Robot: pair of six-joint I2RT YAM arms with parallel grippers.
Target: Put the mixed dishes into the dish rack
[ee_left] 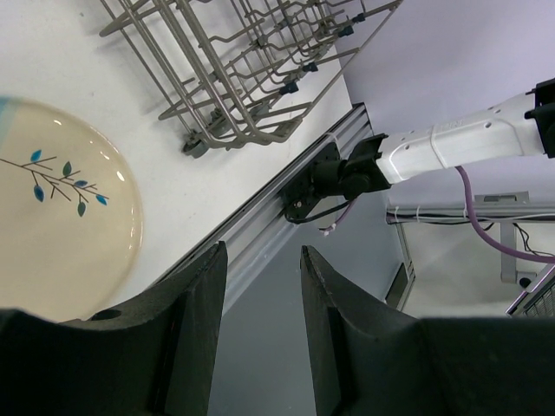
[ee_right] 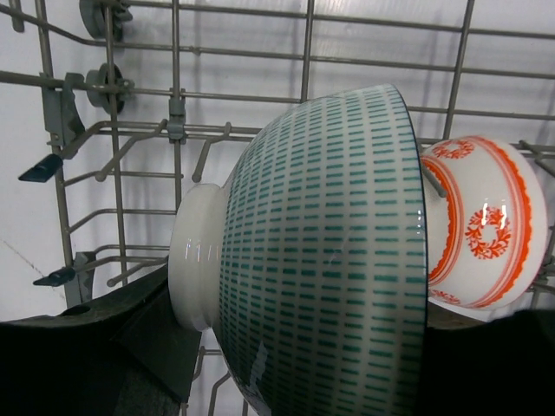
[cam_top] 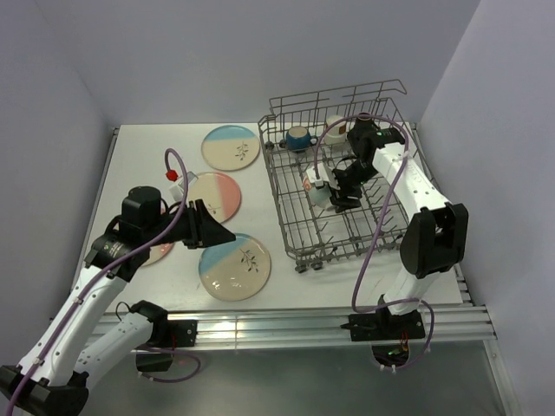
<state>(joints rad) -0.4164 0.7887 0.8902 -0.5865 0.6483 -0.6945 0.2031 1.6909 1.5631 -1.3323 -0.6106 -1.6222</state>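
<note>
Right claw [ee_right: 299,347] clamped on teal-dashed bowl [ee_right: 321,251]. Bowl sits on its side inside dish rack [cam_top: 288,217], just beside orange-red bowl [ee_right: 486,225]. Left claw [ee_left: 262,260] has jaws apart with nothing between, over near desk [cam_top: 147,165] edge beside blue-cream plate [cam_top: 234,267]. Dark-blue mug [cam_top: 297,137] at rack's far end. Pink plate [cam_top: 217,195] flat on desk.

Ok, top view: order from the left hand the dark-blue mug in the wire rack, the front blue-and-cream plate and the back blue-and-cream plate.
From the left hand:
1. Round blue-and-cream leaf-sprig plate, table front, right by the fingertips.
2. Other blue-and-cream plate, back of the table, straight beyond.
3. Dark-blue mug, far-left corner of the grey wire dish rack.
</note>
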